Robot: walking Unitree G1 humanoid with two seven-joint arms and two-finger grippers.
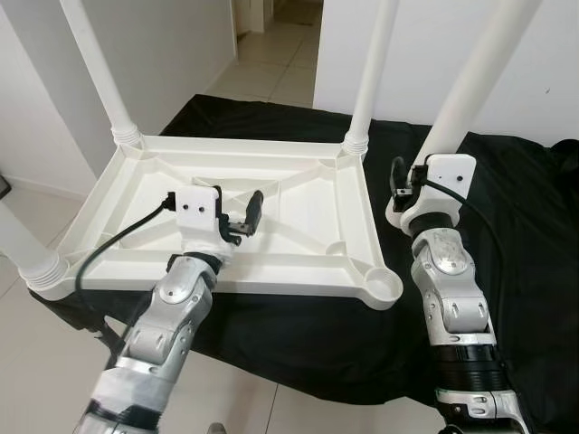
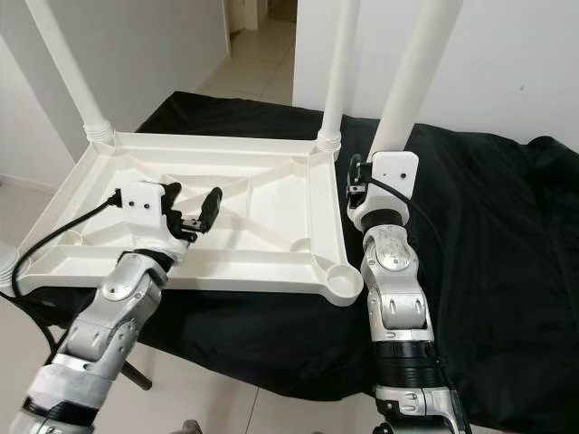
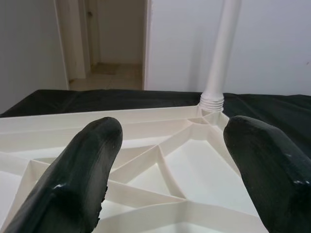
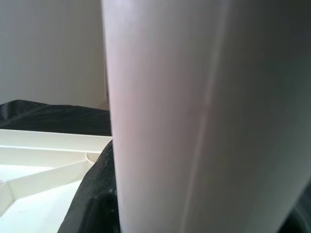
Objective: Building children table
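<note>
Left eye view: upturned white tabletop [image 1: 298, 262] lying on a black cloth [image 1: 534, 235], three legs screwed in, near-right corner socket [image 1: 382, 287] empty. Left gripper [image 1: 237, 215] hovering over the ribbed underside, fingers spread, holding nothing. Right gripper [image 1: 404, 185] clamped on a loose white leg [image 1: 479, 72], just right of the tabletop.

Left wrist view: two black fingertips [image 3: 82, 170] apart, ribs and a screwed-in far leg [image 3: 221, 58] ahead.

Right wrist view: gripped leg directly ahead, tabletop edge [image 4: 48, 150] beside it.
</note>
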